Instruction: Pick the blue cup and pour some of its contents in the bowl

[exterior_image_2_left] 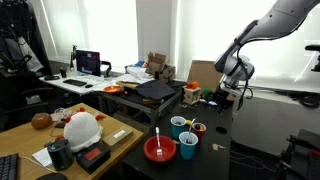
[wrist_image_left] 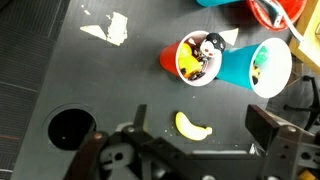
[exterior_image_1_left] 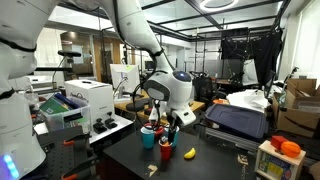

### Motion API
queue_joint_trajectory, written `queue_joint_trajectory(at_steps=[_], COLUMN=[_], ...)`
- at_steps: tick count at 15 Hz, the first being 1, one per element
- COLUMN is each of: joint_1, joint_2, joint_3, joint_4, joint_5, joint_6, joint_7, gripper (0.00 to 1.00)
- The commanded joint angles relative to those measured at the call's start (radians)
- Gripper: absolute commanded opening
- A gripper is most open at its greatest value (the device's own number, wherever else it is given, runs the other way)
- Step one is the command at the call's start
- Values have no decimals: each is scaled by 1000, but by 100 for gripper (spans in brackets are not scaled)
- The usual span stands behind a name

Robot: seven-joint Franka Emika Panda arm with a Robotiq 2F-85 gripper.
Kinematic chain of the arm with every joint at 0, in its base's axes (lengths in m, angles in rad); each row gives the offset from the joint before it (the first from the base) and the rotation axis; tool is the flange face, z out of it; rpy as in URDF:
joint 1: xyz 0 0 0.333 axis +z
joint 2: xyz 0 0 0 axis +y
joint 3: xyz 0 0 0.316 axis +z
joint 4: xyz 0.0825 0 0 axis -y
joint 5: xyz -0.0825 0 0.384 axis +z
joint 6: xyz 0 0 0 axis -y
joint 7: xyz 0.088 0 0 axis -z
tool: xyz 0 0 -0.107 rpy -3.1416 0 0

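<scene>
Closing on the wrong cup is the main hazard. The gripper [wrist_image_left: 195, 145] hangs above the table with its fingers spread wide and nothing between them, and two blue cups are within reach. The blue cup [wrist_image_left: 245, 72] is upright with something yellow inside. It stands tight against a red cup [wrist_image_left: 190, 60] full of small items, though whether they touch cannot be told. A second blue cup [exterior_image_2_left: 187, 148] stands just beside the red bowl [exterior_image_2_left: 160, 150]. A finger lowered between the paired cups would likely tip the red one — the gap there is slight. Tilting too far over the bowl would empty the cup instead of pouring some. A banana [wrist_image_left: 192, 125] lies below the fingers and could be struck on the way down.

The room is a crowded lab — benches, boxes and a lit screen [exterior_image_2_left: 88, 63] surround the work area. The table [wrist_image_left: 60, 70] is dark and matt. It has a round hole [wrist_image_left: 70, 127], and torn paper scraps [wrist_image_left: 108, 28], one of them right beside the cups.
</scene>
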Motion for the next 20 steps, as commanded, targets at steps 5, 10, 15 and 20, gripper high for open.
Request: queue_joint_trajectory(at_steps=[5,10,15,20], joint_1=[8,12,17,14], joint_2=[116,233,360,459], joint_3=[-21,-49,-56,-97], joint_4=[117,207,311,417], joint_5=[137,243,318,364], joint_6=[-11,-42,-98,-168], joint_7=[10,51,133,227], gripper=[100,100,100,100])
